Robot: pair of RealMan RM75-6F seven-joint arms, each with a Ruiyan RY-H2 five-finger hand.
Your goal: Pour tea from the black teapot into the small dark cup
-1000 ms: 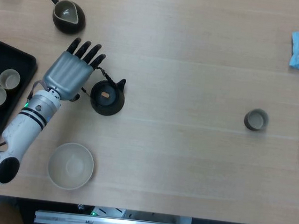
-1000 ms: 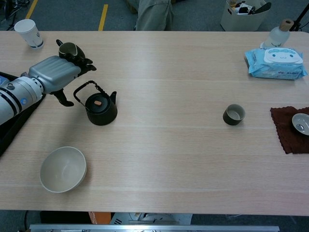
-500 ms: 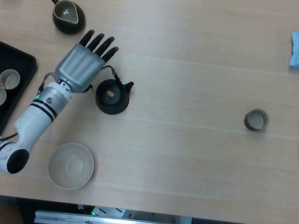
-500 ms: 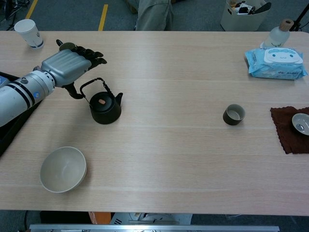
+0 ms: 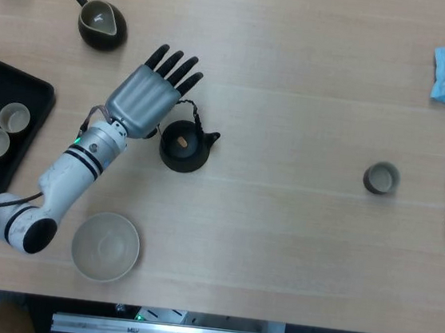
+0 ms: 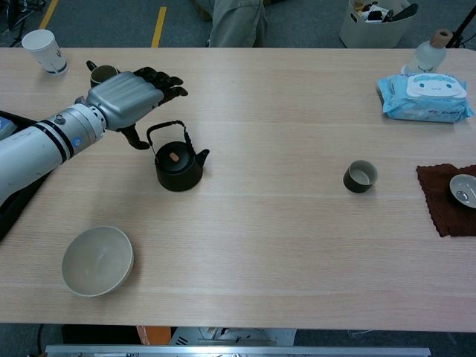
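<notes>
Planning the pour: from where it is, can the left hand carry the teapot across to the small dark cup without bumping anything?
Probably yes. The table between teapot and cup shows nothing in between; the left hand is already beside the handle. Whether the arm stretches that far is unclear.

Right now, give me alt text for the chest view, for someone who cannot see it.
The left hand, fingers extended, has its thumb just beside the handle of the black teapot at the table's left. The small dark cup stands far to the right, apart from it, and a pale bowl sits near the front edge.

Head view straight down, chest view angled forward, both sharing table [image 5: 278,245]
</notes>
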